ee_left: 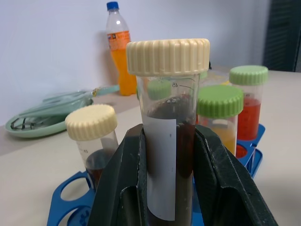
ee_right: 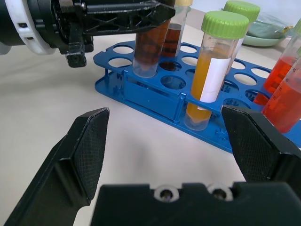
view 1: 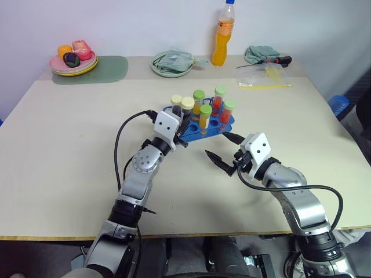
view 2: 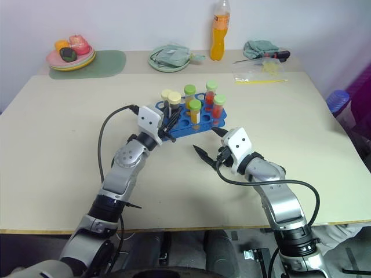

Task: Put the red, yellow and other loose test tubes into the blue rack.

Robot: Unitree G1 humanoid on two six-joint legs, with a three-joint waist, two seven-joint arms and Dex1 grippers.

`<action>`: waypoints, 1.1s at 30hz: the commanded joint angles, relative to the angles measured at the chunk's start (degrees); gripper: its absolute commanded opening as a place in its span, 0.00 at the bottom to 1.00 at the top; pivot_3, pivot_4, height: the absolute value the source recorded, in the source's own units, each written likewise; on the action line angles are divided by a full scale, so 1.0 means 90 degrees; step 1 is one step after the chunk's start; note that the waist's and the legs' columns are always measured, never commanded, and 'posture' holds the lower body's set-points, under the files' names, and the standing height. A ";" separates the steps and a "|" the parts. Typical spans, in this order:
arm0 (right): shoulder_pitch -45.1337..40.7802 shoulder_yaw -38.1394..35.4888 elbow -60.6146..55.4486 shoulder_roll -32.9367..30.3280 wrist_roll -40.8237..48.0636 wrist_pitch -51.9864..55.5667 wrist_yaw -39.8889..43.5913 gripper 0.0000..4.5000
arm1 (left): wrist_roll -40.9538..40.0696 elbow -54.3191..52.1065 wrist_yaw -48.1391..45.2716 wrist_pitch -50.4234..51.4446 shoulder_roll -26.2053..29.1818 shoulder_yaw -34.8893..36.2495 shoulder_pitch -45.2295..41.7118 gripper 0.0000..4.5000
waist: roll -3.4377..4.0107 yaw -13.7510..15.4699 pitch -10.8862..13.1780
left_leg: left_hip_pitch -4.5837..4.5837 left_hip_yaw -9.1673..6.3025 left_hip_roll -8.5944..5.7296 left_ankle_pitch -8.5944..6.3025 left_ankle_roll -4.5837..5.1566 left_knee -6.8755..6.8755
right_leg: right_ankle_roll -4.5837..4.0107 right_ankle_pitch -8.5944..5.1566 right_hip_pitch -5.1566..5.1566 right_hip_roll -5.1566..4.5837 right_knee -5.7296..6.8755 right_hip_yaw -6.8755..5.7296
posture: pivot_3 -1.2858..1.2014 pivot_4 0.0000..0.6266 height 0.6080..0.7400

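Pink plates (view 1: 74,65) with fruit are sitting on a green mat (view 1: 110,69) at the far left, well apart from the work. Mid-table, the left gripper (view 1: 181,128) is clenching a brown tube (ee_left: 164,141), upright at the rack's (view 1: 223,124) near-left corner beside a second cream-capped tube (ee_left: 94,136); green-capped yellow and red tubes are standing rightward. Just beside, the right gripper (view 1: 223,152) is hovering, fingers spread, gripping nothing. Beige tabletop (view 1: 69,145) is lying bare around; a bottle (view 1: 223,35) is standing against the wall.
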 commanded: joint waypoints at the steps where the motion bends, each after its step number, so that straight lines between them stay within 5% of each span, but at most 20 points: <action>1: -0.0096 -0.0039 -0.0059 0.0027 0.0017 -0.0138 0.0003 0.94 | 0.0004 -0.0008 -0.0012 -0.0201 -0.0087 0.0056 -0.0144 0.17 | 0.0000 -0.0002 0.0000 | 0.0000 0.0001 0.0000 0.0000 0.0000 0.0000 | 0.0000 0.0000 0.0000 0.0000 0.0000 0.0000 | 0.52 0.24 1.00; 14: -0.0072 0.0036 -0.0083 0.0058 -0.0005 -0.0156 0.0014 0.94 | 0.0038 0.0252 -0.0033 -0.0260 -0.0153 0.0048 -0.0111 0.17 | 0.0000 0.0002 0.0000 | 0.0000 -0.0001 0.0000 0.0000 0.0000 0.0000 | 0.0000 0.0000 0.0001 0.0000 0.0000 0.0000 | 0.52 0.24 1.00; 15: -0.0075 0.0041 -0.0083 0.0062 -0.0008 -0.0157 0.0013 0.94 | 0.0038 0.0259 -0.0025 -0.0260 -0.0154 0.0056 -0.0111 0.40 | 0.0000 0.0001 0.0000 | 0.0000 -0.0001 0.0000 0.0000 0.0000 0.0000 | 0.0000 0.0000 0.0001 0.0000 0.0000 0.0000 | 0.52 0.24 1.00; 19: -0.0072 0.0039 -0.0112 0.0060 0.0008 -0.0159 0.0009 0.94 | -0.0127 0.0095 -0.0052 -0.0209 -0.0191 0.0162 -0.0074 0.81 | 0.0000 -0.0004 0.0000 | 0.0000 -0.0002 0.0000 0.0000 0.0000 0.0000 | 0.0000 0.0000 0.0000 0.0000 0.0000 0.0000 | 0.52 0.24 1.00; 21: -0.0033 -0.0034 -0.0184 -0.0015 0.0074 -0.0155 0.0080 0.94 | -0.0383 -0.0315 -0.0172 -0.0046 -0.0098 0.0344 0.0038 0.81 | 0.0000 -0.0007 0.0000 | 0.0000 -0.0002 0.0000 0.0000 0.0000 0.0000 | 0.0000 0.0000 0.0000 0.0000 0.0000 0.0000 | 0.52 0.24 1.00; 28: 0.0512 -0.1236 -0.0691 -0.0878 0.1335 0.0513 0.0941 0.94 | -0.1953 -0.2595 -0.1598 0.1230 0.1696 0.1510 0.1431 0.81 | 0.0005 -0.0064 0.0000 | 0.0002 -0.0007 0.0025 -0.0002 0.0003 -0.0012 | -0.0002 -0.0001 -0.0009 0.0002 0.0004 0.0002 | 0.52 0.24 1.00; 33: 0.1240 -0.2247 -0.0369 -0.1810 0.1600 0.0565 0.1562 0.94 | -0.2688 -0.2980 -0.2555 0.1744 0.3131 0.2800 0.2932 0.81 | 0.0008 -0.0017 0.0002 | 0.0007 -0.0002 0.0032 -0.0003 0.0004 -0.0012 | -0.0030 -0.0017 -0.0002 -0.0004 -0.0004 0.0003 | 0.52 0.24 1.00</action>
